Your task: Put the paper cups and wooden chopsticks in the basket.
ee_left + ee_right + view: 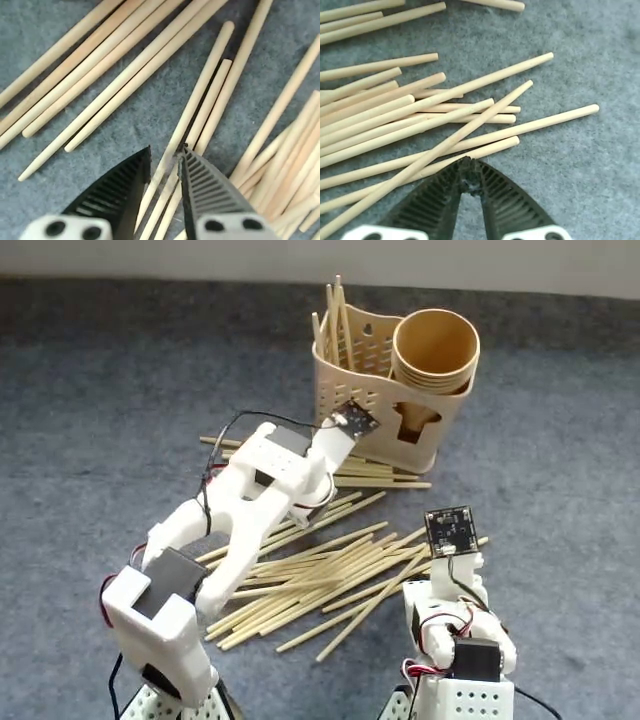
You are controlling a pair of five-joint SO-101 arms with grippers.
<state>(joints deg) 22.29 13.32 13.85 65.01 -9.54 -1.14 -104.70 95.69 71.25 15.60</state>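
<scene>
Left hand (165,150), lowered onto the loose pile in front of the basket, has its two ribbed jaws narrowly spread to either side of one chopstick (194,100) that lies flat on the counter (100,390), with a second stick just beside the inner face of one jaw; no stick is lifted. Right hand (470,165) hangs low over the near edge of the same pile with its jaws pressed together at the tips, pinching nothing. One grey, carpet-like surface forms the counter and carries everything. One beige plastic basket (420,430) with cut-out walls stands upright at the far side. One stack of nested paper cups (436,345) sits in its right-hand part, mouth up; several rims show, but the exact number cannot be read, and this half of the task looks done. About five wooden chopsticks (335,320) stand on end in the basket's other part, leaning on its wall. Loose chopsticks (320,570) lie fanned and crossed between the basket and the arms, well over twenty, overlapping too much for an exact count. Each stick is judged light, stiff, smooth and slightly tapered, so it will likely roll or pivot if pinched near an end. The best hold is across its length near the middle, on a stick lying apart from its neighbours. The cups, by contrast, would crush easily under a firm pinch.
</scene>
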